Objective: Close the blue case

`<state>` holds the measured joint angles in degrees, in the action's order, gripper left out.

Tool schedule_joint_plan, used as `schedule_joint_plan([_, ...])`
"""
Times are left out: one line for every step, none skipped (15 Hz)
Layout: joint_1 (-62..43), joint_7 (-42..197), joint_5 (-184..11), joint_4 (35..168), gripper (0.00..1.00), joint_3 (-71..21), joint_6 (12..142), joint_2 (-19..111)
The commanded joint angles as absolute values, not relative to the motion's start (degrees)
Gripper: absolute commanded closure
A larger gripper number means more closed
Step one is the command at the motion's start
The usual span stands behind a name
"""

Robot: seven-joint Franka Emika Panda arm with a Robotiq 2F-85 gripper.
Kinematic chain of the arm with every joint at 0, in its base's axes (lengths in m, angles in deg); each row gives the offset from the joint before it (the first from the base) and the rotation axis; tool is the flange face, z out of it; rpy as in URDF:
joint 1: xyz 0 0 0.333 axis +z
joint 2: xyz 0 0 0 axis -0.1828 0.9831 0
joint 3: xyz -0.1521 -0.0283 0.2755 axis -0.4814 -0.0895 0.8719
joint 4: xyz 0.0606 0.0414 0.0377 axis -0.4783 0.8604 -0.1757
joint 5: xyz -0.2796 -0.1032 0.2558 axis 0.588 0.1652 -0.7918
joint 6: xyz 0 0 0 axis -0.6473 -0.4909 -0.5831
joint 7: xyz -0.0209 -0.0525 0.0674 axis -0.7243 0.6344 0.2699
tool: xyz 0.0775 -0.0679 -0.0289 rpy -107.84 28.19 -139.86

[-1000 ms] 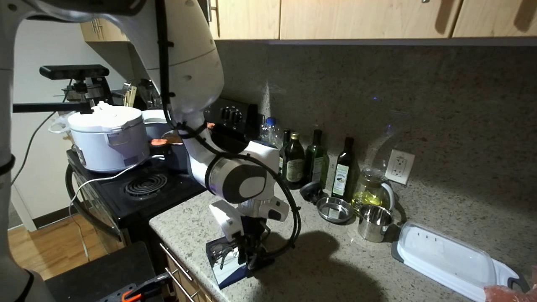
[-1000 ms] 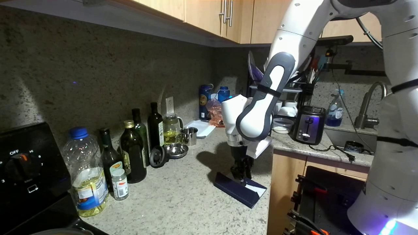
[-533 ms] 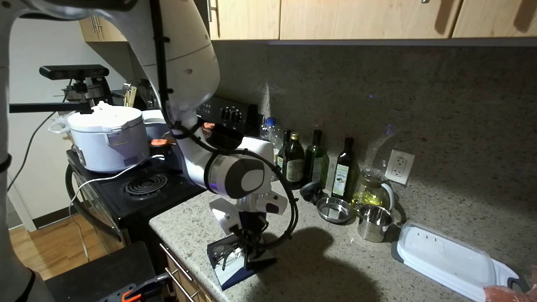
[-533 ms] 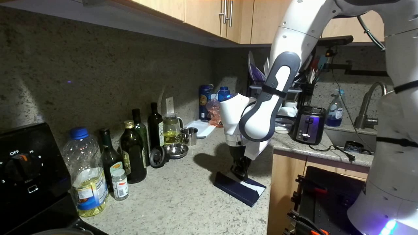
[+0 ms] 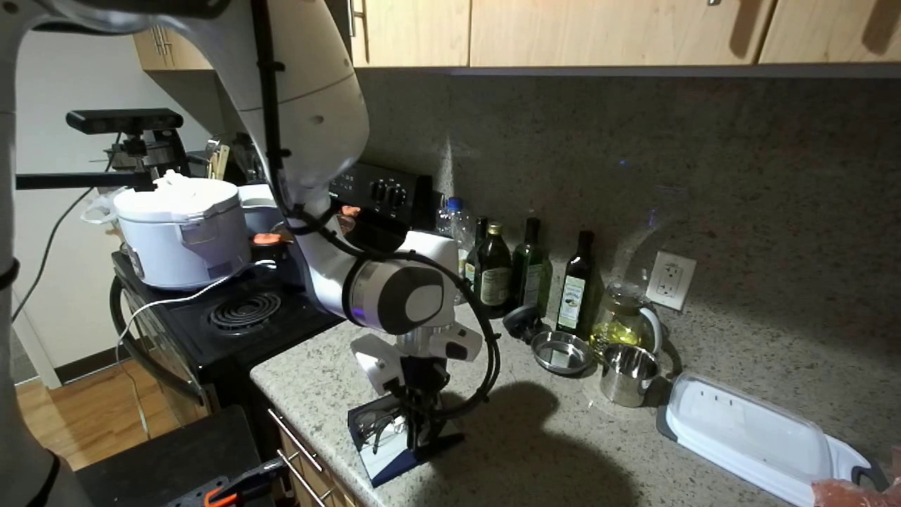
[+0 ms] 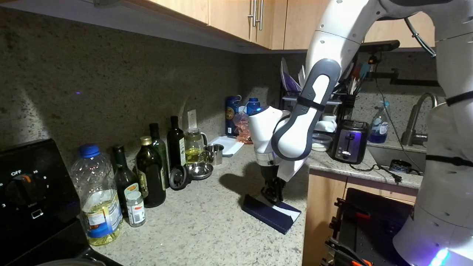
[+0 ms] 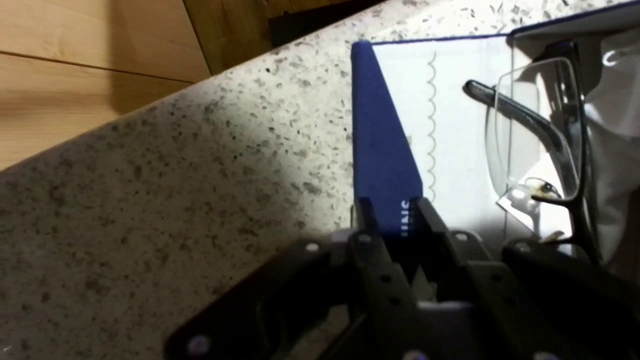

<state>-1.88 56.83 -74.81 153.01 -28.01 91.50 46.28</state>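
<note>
Right up close we've got the black two-fingered gripper (image 7: 395,210), its fingers (image 7: 375,255) partway apart, one at each side of the dark-blue flap (image 7: 382,145) on the small flat dark-blue oblong case (image 6: 268,218). Flap's between the tips, but honestly we can't tell if they're pinching it or just straddling it. There's white lettering (image 7: 406,218) on the flap, partly hidden by a finger.

The case is sitting open near the edge of the pale speckled countertop (image 6: 207,229), whitish inside showing. In it we can see black-framed eyeglasses with clear lenses (image 7: 540,125), plus something crumpled and pale (image 7: 612,185) next to them.

Working outward on the same countertop, well apart from the case: a shallow round shiny metal dish (image 5: 561,352), a shiny metal cup (image 5: 626,380), and just behind the cup a clear glass jug (image 5: 623,327) with yellow liquid. Dark green glass bottles (image 5: 495,274) stand by the wall, and past the cup lies a white rectangular tray (image 5: 750,429).

Farther off, we spot a rounded white cooker (image 5: 179,239) on the black coil stove (image 5: 183,331), and in an exterior view a black-and-silver toaster (image 6: 349,142).
</note>
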Motion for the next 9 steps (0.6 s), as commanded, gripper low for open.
schedule_joint_plan([-1.29,54.74,-74.18,155.43,0.44,-28.44,90.52,43.71])
schedule_joint_plan([-1.26,54.54,-74.06,155.96,0.37,-28.54,90.63,43.43])
schedule_joint_plan([-1.3,54.4,-73.92,156.42,0.38,-28.71,90.73,43.3])
schedule_joint_plan([-1.42,54.43,-73.97,156.73,0.37,-28.78,90.8,43.35])
schedule_joint_plan([-1.59,54.46,-74.07,156.86,0.37,-28.86,90.88,43.58])
schedule_joint_plan([-1.67,54.16,-74.08,156.84,0.5,-28.98,90.97,43.94])
schedule_joint_plan([-1.67,53.89,-74.0,156.79,0.62,-29.1,91.06,44.21])
schedule_joint_plan([-1.81,54.1,-74.12,156.59,0.65,-29.06,91.12,44.58])
schedule_joint_plan([-1.86,54.23,-74.17,156.46,0.73,-29.02,91.11,44.82])
